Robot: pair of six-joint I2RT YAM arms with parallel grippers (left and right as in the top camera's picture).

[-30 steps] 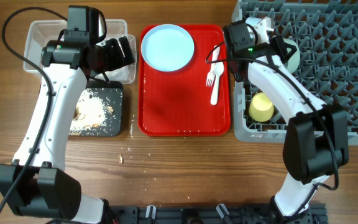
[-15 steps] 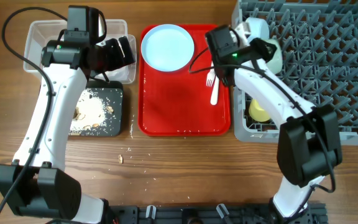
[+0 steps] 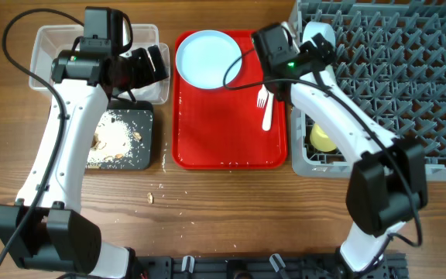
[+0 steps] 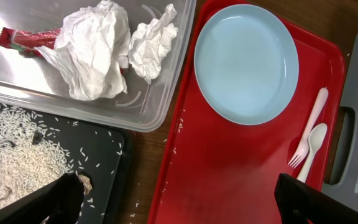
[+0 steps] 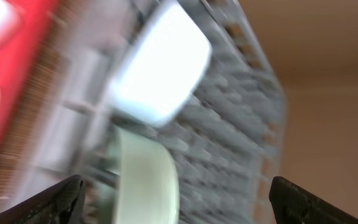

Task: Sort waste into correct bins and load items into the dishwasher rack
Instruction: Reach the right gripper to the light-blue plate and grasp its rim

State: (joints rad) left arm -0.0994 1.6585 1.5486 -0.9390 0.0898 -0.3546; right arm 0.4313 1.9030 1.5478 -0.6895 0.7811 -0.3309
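On the wooden desk [image 3: 231,209] the left claw [image 4: 176,190] hangs over the gap between the bins and the flat red serving tray [image 4: 229,174], its fingers spread wide with nothing between them. Below it, the clear plastic rectangular tub [image 4: 166,81] holds crumpled white paper napkins [image 4: 95,50] and a small red snack wrapper [image 4: 23,40] tucked against the far side. Just beside the tub sits the shallow black rectangular tray [image 4: 107,162], scattered with beige crumbly food scraps [image 4: 11,168]. A few crumbs lie on the desk in front of it. On the red tray, the light blue round plate [image 4: 246,62] rests at the far end, and the white plastic fork [image 4: 308,127] and white plastic spoon [image 4: 312,146] lie side by side along the right edge. The right claw [image 5: 179,199] hovers at the border of the red tray and the large grey plastic grid dishwasher rack [image 3: 409,70]; its fingers also stand well apart and empty. Its own view is badly blurred, though a mint green bowl [image 5: 146,180] shows among the pegs. A yellow cup [image 3: 322,138] lies in the rack's near left corner.
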